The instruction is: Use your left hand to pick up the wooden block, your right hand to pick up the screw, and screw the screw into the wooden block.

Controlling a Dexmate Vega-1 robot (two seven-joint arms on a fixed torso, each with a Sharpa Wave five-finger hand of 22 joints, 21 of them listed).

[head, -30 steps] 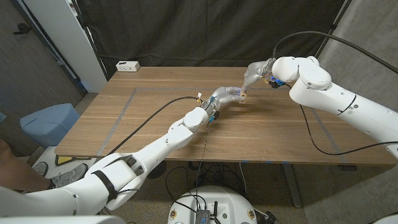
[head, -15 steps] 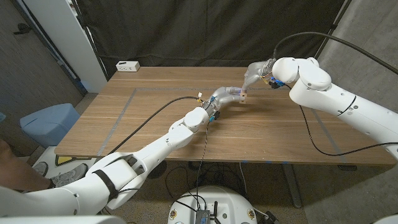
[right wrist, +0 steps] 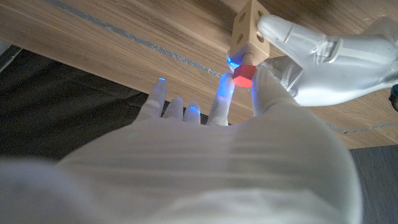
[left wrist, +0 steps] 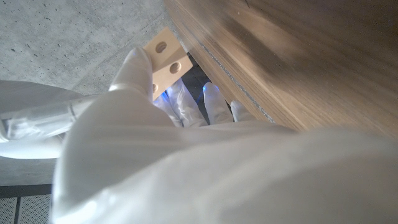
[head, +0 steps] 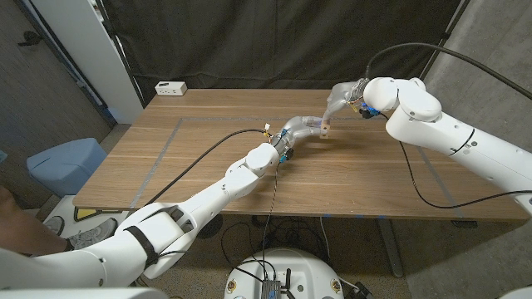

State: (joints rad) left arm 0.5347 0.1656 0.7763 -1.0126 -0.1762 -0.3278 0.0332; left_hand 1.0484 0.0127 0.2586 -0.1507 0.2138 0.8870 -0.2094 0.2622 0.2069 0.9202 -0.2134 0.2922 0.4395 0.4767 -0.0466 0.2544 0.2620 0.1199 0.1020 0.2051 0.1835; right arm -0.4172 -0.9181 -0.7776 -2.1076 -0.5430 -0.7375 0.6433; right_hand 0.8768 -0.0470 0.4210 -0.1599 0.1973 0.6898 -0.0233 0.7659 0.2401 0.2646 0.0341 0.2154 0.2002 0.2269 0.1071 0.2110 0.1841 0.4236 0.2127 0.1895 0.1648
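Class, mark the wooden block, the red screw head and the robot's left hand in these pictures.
wooden block (right wrist: 250, 28), right wrist view, on its holed side face.
red screw head (right wrist: 244, 73), right wrist view, on the head's middle.
left hand (head: 301, 129), head view, on the hand's back.

obstacle: white box (head: 170, 87) far left corner | table (head: 208, 166) middle open
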